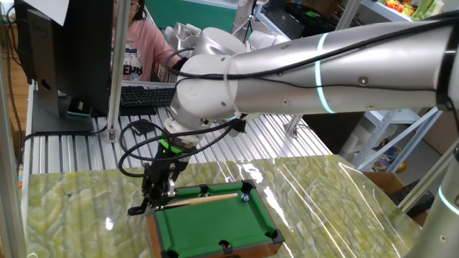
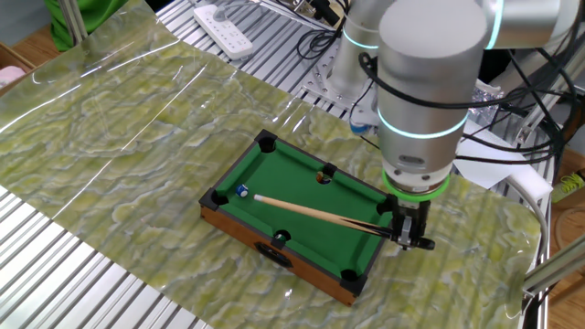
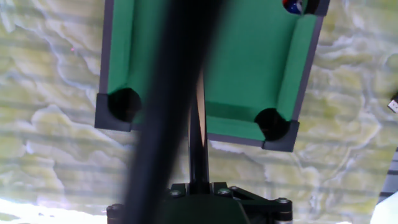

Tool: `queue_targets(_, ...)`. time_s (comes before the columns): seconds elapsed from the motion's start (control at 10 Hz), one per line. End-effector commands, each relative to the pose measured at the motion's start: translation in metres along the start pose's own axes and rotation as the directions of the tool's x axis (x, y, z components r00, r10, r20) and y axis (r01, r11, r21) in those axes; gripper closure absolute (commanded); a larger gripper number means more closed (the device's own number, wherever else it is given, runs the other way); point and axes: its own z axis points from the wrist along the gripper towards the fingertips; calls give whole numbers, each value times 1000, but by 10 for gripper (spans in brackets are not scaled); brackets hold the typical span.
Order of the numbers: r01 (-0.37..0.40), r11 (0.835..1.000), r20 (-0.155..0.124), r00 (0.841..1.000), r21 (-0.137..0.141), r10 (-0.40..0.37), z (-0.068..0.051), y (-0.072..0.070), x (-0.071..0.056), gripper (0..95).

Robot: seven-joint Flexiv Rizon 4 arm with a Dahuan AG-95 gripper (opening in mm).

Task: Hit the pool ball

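Hand view shows the gripper clamped narrow on the black butt of the cue stick, which crosses the miniature pool table. From the table's centre in the other fixed view, the pool ball sits at nine o'clock, beside a corner pocket, near the cue's tip.

Lab: aluminium bench, monitor
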Motion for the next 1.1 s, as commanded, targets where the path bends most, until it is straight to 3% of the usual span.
queue_targets(0.1, -11, 1000, 6, 1000, 4, 11, -1, -3, -1, 950)
queue_targets(1.1, 3, 1000, 15, 1000, 6, -3, 2, -3, -9, 950)
